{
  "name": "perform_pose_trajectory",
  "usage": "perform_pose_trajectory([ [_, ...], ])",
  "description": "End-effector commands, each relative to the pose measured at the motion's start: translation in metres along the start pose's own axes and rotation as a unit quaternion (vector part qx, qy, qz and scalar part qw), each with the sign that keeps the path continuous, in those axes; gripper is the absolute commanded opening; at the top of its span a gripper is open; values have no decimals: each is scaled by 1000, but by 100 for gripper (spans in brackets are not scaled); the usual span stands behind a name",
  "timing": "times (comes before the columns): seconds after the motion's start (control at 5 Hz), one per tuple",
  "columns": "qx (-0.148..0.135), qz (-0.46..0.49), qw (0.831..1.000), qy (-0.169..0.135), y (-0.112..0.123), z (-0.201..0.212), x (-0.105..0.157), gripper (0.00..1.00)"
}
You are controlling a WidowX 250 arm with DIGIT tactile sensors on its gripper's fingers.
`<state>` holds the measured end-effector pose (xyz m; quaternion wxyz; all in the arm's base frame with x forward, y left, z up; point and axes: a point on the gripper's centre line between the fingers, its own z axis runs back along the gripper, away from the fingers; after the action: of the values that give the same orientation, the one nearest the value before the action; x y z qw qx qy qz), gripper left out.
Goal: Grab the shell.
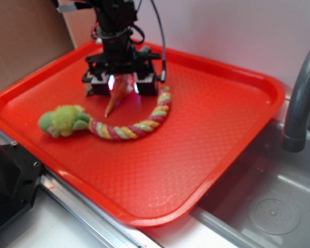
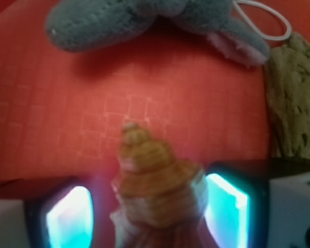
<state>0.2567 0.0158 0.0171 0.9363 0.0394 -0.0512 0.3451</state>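
Note:
The shell (image 1: pixel 119 91), orange-tan and ribbed, lies on the red tray (image 1: pixel 206 129) with its thin tip pointing toward the front left. My gripper (image 1: pixel 123 82) is lowered over its wide end, with one finger on each side. In the wrist view the shell (image 2: pixel 155 181) stands between the two glowing pads. The right pad (image 2: pixel 227 212) is against it. A narrow gap shows between it and the left pad (image 2: pixel 70 222). The gripper (image 2: pixel 150 212) is open around the shell, which rests on the tray (image 2: pixel 67 113).
A striped rope toy (image 1: pixel 139 124) with a green tuft (image 1: pixel 62 121) curves just in front of the shell. A grey plush (image 2: pixel 119 20), a white cable (image 2: pixel 271 20) and a brown bark-like piece (image 2: pixel 294 98) lie beyond the gripper. A faucet (image 1: pixel 299 103) and sink (image 1: pixel 274 206) are on the right.

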Motion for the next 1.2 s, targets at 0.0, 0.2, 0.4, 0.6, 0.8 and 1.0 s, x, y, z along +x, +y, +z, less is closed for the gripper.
perform_pose_trajectory([
  [0.0,17,10,1000,2,10,-3,-1,0],
  [0.2,27,17,999,-8,12,9,-1,0],
  [0.4,-4,-34,999,4,3,59,-1,0],
  [0.6,-63,-119,988,71,-4,108,-9,0],
  [0.8,-116,-198,967,110,-7,146,-27,0],
  [1.0,-135,-227,960,93,-5,173,-43,0],
])
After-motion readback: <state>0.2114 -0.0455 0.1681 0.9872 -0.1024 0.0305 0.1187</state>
